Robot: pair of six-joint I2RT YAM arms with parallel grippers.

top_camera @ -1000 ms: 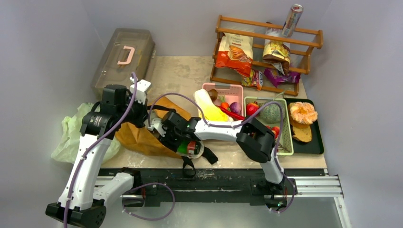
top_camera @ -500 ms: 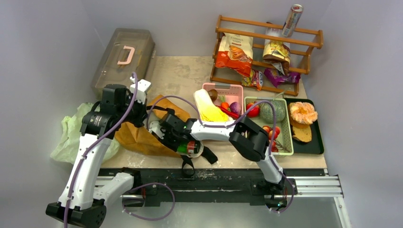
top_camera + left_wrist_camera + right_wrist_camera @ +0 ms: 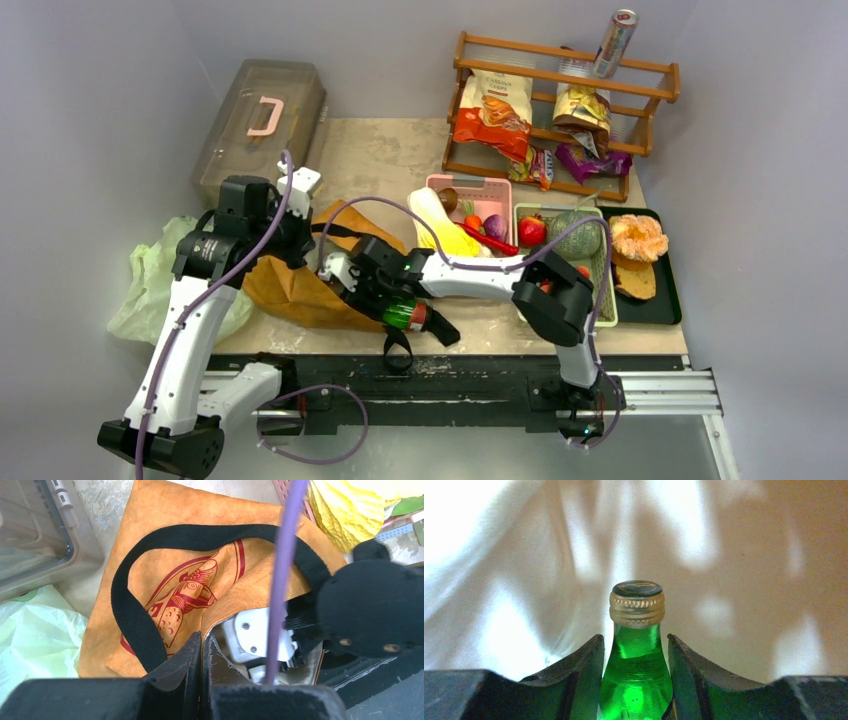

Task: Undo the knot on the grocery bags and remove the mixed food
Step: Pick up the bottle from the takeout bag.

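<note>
The mustard-brown tote (image 3: 300, 290) lies on its side, mouth toward the right. My left gripper (image 3: 296, 245) is shut on the tote's upper rim (image 3: 220, 615) beside the black strap (image 3: 132, 625) and holds the mouth open. My right gripper (image 3: 380, 300) reaches into the mouth and is shut on the neck of the green bottle (image 3: 404, 315). In the right wrist view the bottle (image 3: 636, 680) sits between the fingers (image 3: 584, 665) against the cream lining (image 3: 524, 555). The pale-green plastic bag (image 3: 150, 280) lies crumpled at the left; its knot is not visible.
A pink basket (image 3: 470, 185) holds the cabbage (image 3: 440, 225), chilli (image 3: 490, 240) and onion (image 3: 495, 225). A green basket (image 3: 606, 300) holds the melon (image 3: 572, 238) and red fruit (image 3: 531, 230). A black tray (image 3: 668, 290), a wooden rack (image 3: 560, 60) and a lidded box (image 3: 260, 120) stand around.
My right gripper has drawn back a little toward the near right with the bottle, so more of it shows outside the tote's mouth. The left arm has stayed put.
</note>
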